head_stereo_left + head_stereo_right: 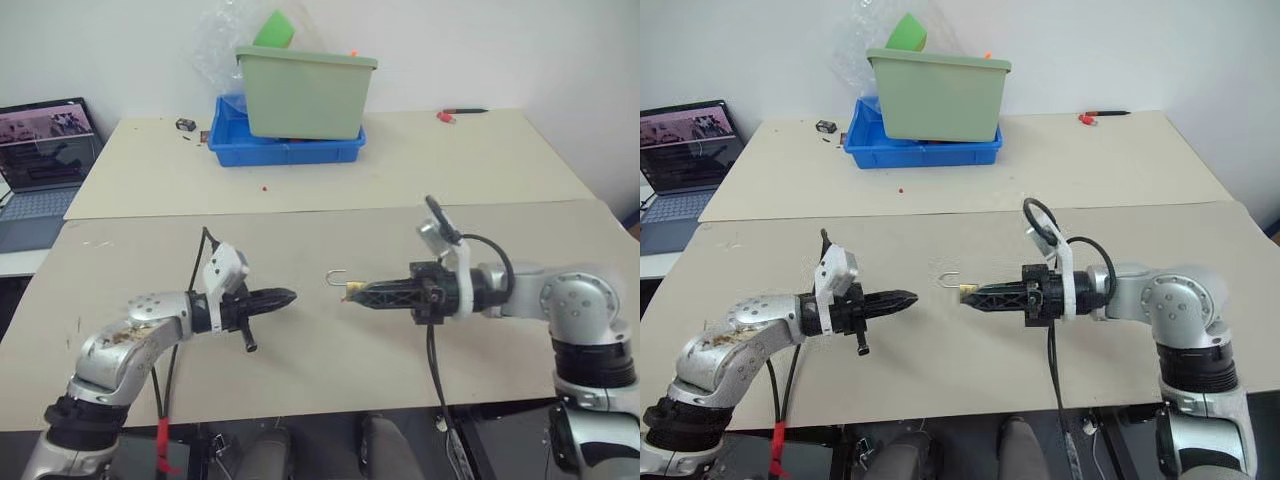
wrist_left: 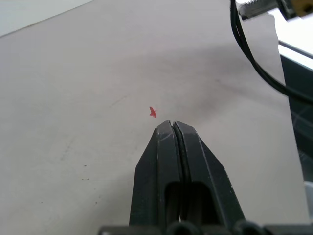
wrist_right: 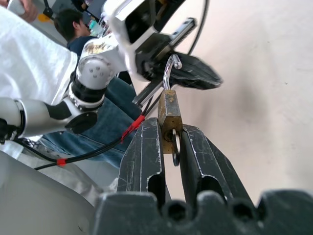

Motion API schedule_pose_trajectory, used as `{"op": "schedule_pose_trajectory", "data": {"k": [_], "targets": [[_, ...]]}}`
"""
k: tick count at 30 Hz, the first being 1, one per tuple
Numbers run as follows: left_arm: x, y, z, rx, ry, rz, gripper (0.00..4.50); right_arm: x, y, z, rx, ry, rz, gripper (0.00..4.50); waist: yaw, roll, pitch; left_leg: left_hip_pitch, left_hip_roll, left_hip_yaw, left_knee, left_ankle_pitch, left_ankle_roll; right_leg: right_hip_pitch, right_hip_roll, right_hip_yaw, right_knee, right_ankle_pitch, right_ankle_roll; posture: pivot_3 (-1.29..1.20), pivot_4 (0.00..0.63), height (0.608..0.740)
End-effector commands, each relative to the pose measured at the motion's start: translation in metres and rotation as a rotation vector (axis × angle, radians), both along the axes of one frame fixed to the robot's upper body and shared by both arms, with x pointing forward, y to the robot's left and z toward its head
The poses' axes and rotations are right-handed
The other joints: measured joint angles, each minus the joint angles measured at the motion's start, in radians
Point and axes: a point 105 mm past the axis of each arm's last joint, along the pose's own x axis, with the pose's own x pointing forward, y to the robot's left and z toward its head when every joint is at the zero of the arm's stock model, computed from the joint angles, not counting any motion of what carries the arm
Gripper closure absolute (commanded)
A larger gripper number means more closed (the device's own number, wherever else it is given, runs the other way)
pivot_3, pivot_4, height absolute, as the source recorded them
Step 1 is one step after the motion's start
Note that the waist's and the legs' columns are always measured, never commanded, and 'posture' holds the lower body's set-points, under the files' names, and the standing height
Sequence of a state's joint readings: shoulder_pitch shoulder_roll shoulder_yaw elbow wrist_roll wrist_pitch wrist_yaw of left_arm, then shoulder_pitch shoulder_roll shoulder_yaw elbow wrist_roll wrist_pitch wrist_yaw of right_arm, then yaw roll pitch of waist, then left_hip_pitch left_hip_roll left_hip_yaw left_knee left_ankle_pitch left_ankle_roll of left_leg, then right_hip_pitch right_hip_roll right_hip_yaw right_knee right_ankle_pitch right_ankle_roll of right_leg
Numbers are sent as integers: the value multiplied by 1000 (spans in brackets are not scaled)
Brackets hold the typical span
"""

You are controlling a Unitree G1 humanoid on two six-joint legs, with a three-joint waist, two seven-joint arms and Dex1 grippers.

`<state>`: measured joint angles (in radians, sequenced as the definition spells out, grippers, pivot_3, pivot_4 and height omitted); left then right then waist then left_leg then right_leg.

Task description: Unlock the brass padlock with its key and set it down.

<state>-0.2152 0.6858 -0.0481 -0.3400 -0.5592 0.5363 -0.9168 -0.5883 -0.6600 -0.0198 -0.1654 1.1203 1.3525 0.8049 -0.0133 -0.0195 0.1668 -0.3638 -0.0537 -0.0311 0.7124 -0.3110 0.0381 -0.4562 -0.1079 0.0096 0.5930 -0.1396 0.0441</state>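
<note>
While both arms hang level above the beige table [image 1: 330, 370], the right gripper [image 1: 352, 292] has its two black fingers clamped on the brass padlock [image 3: 169, 113], which sits at the fingertips, raised off the table surface. From the right wrist view the padlock's body is pinched between the finger pads, a small silvery key ring [image 3: 175, 147] lies in the gap beneath it, and its thin shackle [image 1: 337, 274] stands swung open, hooking out past the fingertips toward the other arm. The left gripper [image 1: 290, 297] points at the right one across a short gap, its fingers pressed fully together with nothing seen between them. Just beyond its tip in the left wrist view, a small red speck [image 2: 152, 112] lies on the table. Farther back, a green bin [image 1: 305, 92] rests in a blue tray [image 1: 230, 140], a laptop [image 1: 45, 150] sits off to the left, and people show behind the left arm in the right wrist view.
</note>
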Motion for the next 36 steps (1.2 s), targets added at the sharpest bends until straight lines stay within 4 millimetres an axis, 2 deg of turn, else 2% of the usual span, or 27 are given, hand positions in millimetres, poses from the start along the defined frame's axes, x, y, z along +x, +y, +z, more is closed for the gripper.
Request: {"op": "schedule_pose_trajectory", "data": {"k": [1,5,8,14,17,19,20,24,28,33,36], "targets": [[-10,-15,20,17,-183,-105,4428,10,5,-16,-38,24,22,4415,0,0,0,0,0,0,0,0,0,0,0,0,0,0,0,0,150,740],[-11,-20,33,-12,-221,-120,4428,24,9,-55,-152,68,21,4415,0,0,0,-1,0,1,0,0,0,0,0,1,0,0,0,0,150,740],[-14,-20,35,-9,-225,-126,4428,33,6,-78,-216,108,2,4415,0,-1,0,0,0,1,0,0,0,0,0,1,0,0,0,0,150,740],[-19,-21,35,2,-232,-140,4428,47,-3,-103,-269,173,-47,4415,-6,-4,-1,4,0,2,0,0,1,3,0,1,0,0,0,0,150,740],[-20,-21,35,4,-233,-140,4428,51,-7,-113,-293,192,-65,4415,-6,-5,-1,16,2,1,0,-1,1,18,1,1,-3,-1,2,0,150,740],[-19,-21,34,6,-233,-139,4500,54,-10,-116,-300,203,-86,3396,-6,-5,-1,27,5,1,-1,-1,2,31,4,0,-9,-6,9,0,150,740],[-20,-21,34,6,-232,-140,4500,55,-11,-117,-299,210,-97,3110,-6,-5,-1,30,6,1,-1,-2,2,34,4,0,-11,-6,10,0,150,740],[-20,-20,31,13,-232,-148,4500,58,-13,-116,-296,208,-109,1696,-4,-5,-1,29,7,1,-1,-2,2,34,8,2,-13,-5,10,0,150,740],[-20,-19,26,20,-233,-157,4500,65,-24,-111,-309,134,-140,488,-7,-5,-2,29,10,2,-2,-2,2,33,11,3,-14,-1,4,0,150,740],[-20,-17,21,13,-223,-152,4500,69,-51,-92,-295,39,-206,488,8,-3,-1,28,12,3,-1,-2,1,33,12,3,-14,-2,6,0,150,740],[-20,-18,19,8,-225,-148,4500,75,-70,-83,-303,-19,-306,488,12,-3,-1,26,12,3,-1,-2,1,31,13,3,-15,-2,7,0,150,740]]}}
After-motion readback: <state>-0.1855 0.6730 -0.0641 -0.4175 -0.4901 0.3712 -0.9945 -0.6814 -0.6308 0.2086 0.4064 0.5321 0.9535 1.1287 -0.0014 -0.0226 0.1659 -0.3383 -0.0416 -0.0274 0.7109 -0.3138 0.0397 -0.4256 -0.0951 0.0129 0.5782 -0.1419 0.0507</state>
